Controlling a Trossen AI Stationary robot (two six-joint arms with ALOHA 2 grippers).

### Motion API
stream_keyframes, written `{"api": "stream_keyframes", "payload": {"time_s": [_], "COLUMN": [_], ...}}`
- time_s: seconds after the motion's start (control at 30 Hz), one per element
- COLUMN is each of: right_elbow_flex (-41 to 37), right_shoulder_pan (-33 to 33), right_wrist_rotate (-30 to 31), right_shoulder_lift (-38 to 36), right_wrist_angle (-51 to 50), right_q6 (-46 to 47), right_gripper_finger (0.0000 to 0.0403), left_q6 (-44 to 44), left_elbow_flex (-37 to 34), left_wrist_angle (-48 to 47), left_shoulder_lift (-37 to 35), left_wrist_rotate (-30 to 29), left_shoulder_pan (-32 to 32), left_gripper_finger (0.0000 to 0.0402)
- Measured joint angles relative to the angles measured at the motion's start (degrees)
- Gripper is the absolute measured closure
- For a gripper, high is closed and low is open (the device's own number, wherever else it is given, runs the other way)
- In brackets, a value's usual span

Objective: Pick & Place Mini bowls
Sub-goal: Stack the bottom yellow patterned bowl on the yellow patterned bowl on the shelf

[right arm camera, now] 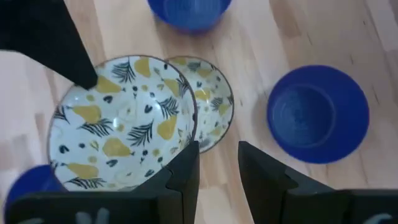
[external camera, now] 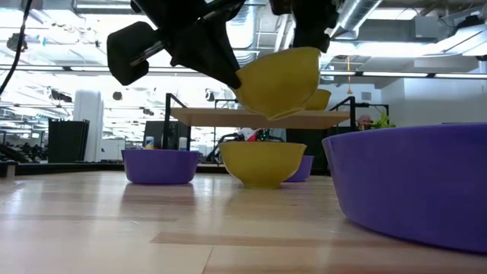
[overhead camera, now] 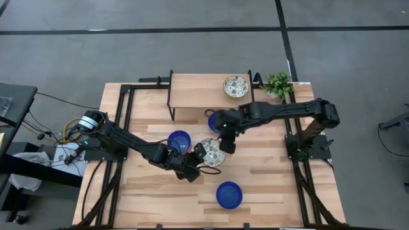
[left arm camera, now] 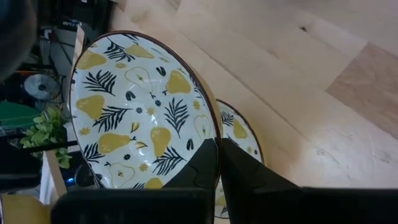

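Left gripper (left arm camera: 219, 146): near the bench's (overhead camera: 268, 179) middle, pressed together on the rim of the lifted bowl (left arm camera: 140, 112).
Lifted bowl: white with yellow pears and dark leaves, yellow outside; held tilted in the air, right above the lower bowl (external camera: 262, 161).
Lower bowl: same pattern, upright on the bench near its middle, partly covered by the lifted bowl from above.
Right gripper (right arm camera: 217, 152): fingers spread, holding nothing, just beside the lifted bowl's rim on the side away from the left gripper; whether it touches cannot be told.
Shelf bowl (overhead camera: 235, 86): third patterned one, on the right end of the shelf (overhead camera: 192, 92).
Blue bowls: one (overhead camera: 179, 141) left of the stacked pair, one (overhead camera: 229, 195) near the bench edge opposite the shelf, one (overhead camera: 213, 120) just in front of the shelf, partly under the right arm.
Plant (overhead camera: 278, 84): bench corner right of the shelf.
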Motion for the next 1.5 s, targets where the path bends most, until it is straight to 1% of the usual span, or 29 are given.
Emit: {"api": "stream_keyframes", "payload": {"time_s": [0.13,0.27,0.7,0.9,1.1,1.3,1.4,1.5], "right_elbow_flex": [0.54,0.59,0.6,0.62,4.12,6.24,6.24,6.2], "right_shoulder_pan": [1.77,3.11,4.29,4.25,4.29,4.27,4.27,4.25], "right_wrist_rotate": [3.46,5.72,5.88,7.94,6.34,1.96,1.12,0.52], "right_shoulder_lift": [2.5,3.8,4.37,3.93,3.93,3.93,4.1,4.46], "right_wrist_angle": [-2.7,-2.94,-2.39,-1.82,-2.63,-2.94,-4.87,-6.53], "right_q6": [0.33,1.65,3.51,4.89,4.96,5.13,6.44,7.5], "right_gripper_finger": [0.0302,0.0302,0.0302,0.0302,0.0302,0.0301,0.0291,0.0271], "left_q6": [0.37,0.69,1.02,1.02,1.02,1.04,1.04,1.04], "left_elbow_flex": [-0.02,-0.02,-0.04,-0.04,-0.04,-0.04,-0.04,-0.07], "left_wrist_angle": [-0.03,-0.12,-0.18,-0.17,-0.19,-0.19,-0.19,-0.19], "left_shoulder_lift": [0.0,0.0,0.0,0.0,0.0,0.0,0.0,0.0], "left_wrist_rotate": [-0.04,-0.03,0.12,-0.29,-0.16,-0.12,-0.08,-0.08], "left_shoulder_pan": [0.0,0.0,-0.04,0.04,0.0,0.0,0.0,0.0], "left_gripper_finger": [0.039,0.0392,0.039,0.039,0.0392,0.0392,0.0391,0.039]}}
